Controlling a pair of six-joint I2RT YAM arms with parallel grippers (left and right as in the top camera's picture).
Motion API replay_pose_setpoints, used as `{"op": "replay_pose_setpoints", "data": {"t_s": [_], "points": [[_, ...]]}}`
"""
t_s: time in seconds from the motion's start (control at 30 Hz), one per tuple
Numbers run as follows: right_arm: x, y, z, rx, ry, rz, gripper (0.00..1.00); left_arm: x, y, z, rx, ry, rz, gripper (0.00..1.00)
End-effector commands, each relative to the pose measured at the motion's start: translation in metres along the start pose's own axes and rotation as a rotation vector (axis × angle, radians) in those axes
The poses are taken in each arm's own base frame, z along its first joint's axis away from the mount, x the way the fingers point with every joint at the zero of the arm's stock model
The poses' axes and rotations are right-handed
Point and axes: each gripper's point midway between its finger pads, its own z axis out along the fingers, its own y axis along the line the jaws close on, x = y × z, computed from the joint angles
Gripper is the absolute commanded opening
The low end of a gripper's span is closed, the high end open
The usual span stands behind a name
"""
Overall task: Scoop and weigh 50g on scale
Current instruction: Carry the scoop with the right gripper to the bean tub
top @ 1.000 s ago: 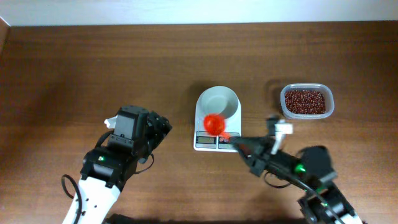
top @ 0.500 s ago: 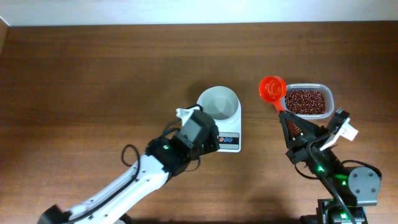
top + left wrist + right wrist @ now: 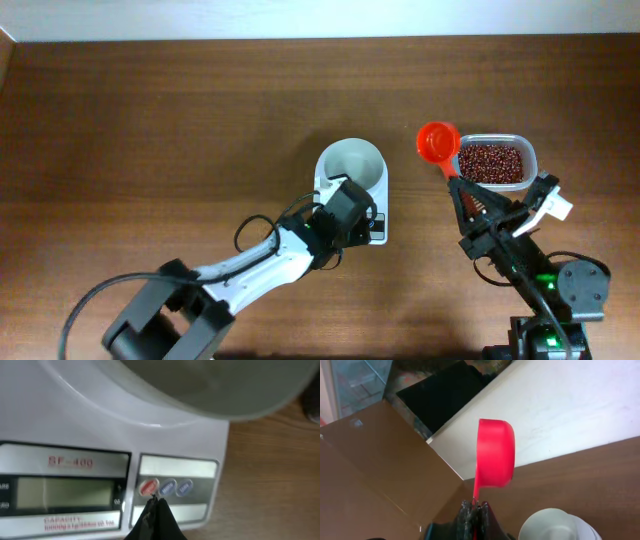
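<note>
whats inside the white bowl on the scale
Only a bare pale bottom shows, so the bowl looks empty. The left claw covers a bit of its near rim.

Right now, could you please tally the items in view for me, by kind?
White scale with bowl: 1
Clear tub of beans: 1
Red scoop: 1
Total: 3

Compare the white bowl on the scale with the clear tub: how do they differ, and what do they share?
The bowl is round and opaque white; the tub is rectangular and clear. The bowl looks empty; the tub holds reddish-brown beans. The bowl sits on the scale; the tub rests on the table. Both stand upright, open-topped.
</note>
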Motion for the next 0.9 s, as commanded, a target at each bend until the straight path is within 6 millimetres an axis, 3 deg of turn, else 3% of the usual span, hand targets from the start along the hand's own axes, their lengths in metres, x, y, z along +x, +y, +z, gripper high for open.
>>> {"op": "replay_pose_setpoints", "data": {"t_s": [0.0, 0.7, 0.87], "points": [[0.0, -0.01, 0.005, 0.029, 0.009, 0.019, 0.04, -0.003, 0.005, 0.005, -0.029, -0.024, 0.01, 0.0], [0.0, -0.019, 0.01, 0.052, 0.007, 0.028, 0.04, 0.001, 0.006, 0.024, -0.029, -0.016, 0.014, 0.0], [0.0, -0.019, 0.01, 0.052, 0.007, 0.028, 0.04, 0.011, 0.012, 0.027, -0.046, 0.025, 0.003, 0.0]]}}
